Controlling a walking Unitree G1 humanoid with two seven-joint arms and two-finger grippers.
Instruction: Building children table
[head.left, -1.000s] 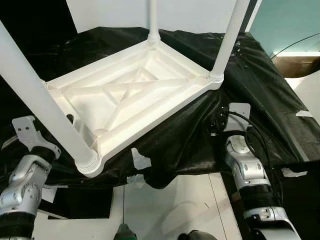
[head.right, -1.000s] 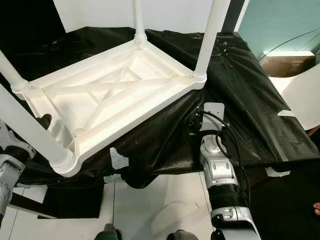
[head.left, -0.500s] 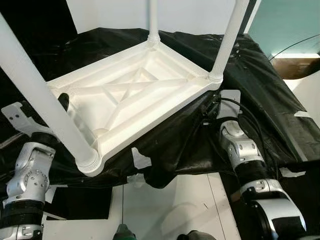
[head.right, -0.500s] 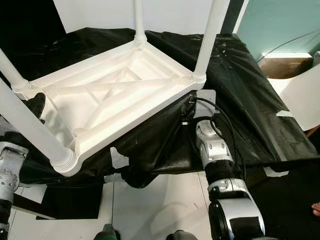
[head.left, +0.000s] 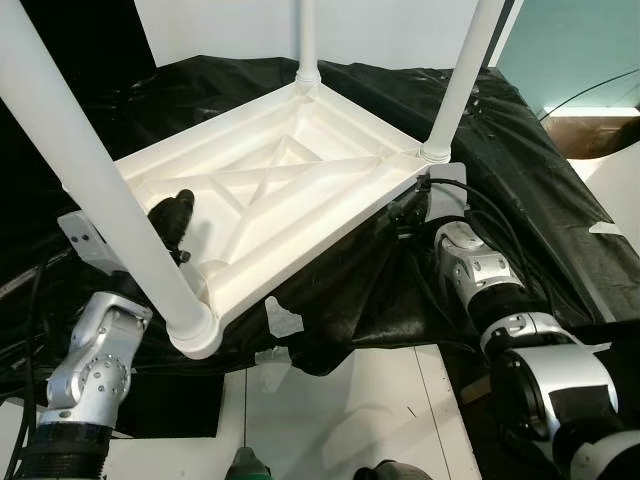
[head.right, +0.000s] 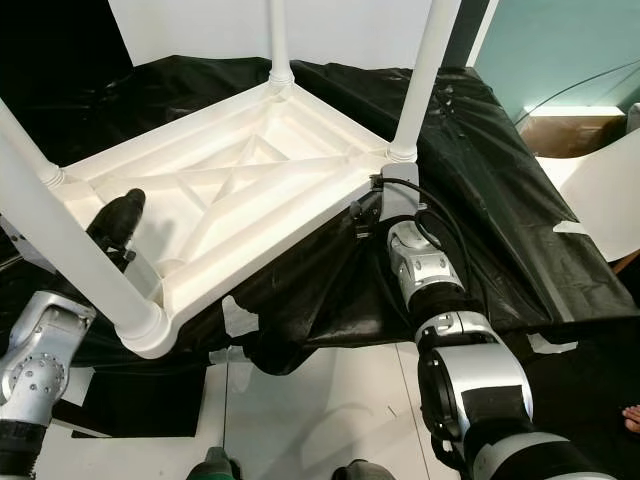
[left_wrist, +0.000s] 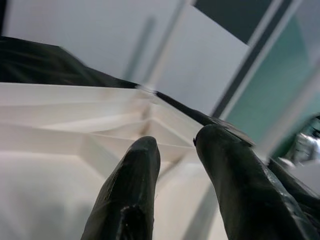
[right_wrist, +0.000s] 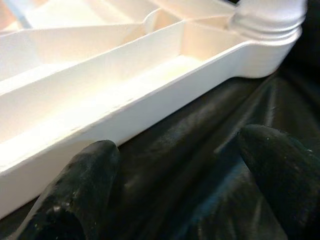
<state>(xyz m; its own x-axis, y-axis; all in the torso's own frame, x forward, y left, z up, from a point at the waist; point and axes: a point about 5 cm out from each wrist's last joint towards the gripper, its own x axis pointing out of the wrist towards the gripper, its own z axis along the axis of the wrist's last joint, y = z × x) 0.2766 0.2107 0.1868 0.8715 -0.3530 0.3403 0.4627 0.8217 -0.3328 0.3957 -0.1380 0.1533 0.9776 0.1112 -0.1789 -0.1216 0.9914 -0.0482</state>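
Note:
The white plastic children's table (head.left: 330, 235) lies upside down on a black sheet, with its legs pointing up. One leg (head.left: 100, 190) rises at the near left corner and another (head.left: 460, 80) at the right corner. My left gripper (head.left: 172, 215) reaches over the near left rim into the ribbed underside. In the left wrist view its fingers (left_wrist: 130, 195) stand slightly apart with nothing between them. My right gripper (right_wrist: 180, 145) is open, low against the black sheet. It sits just below the table's rim (right_wrist: 150, 115) near the right corner leg (head.right: 400, 150).
The black sheet (head.left: 520, 200) drapes over the work surface and hangs down at the front, with white tape scraps (head.left: 280, 318) on it. White floor (head.left: 340, 410) lies below. A white board (head.right: 600, 190) leans at the far right. A green object (head.left: 248, 465) sits at the bottom edge.
Both arms have come up and forward. The left gripper has risen from below the near left rim into the table's underside. The right gripper has closed in on the rim by the right corner.

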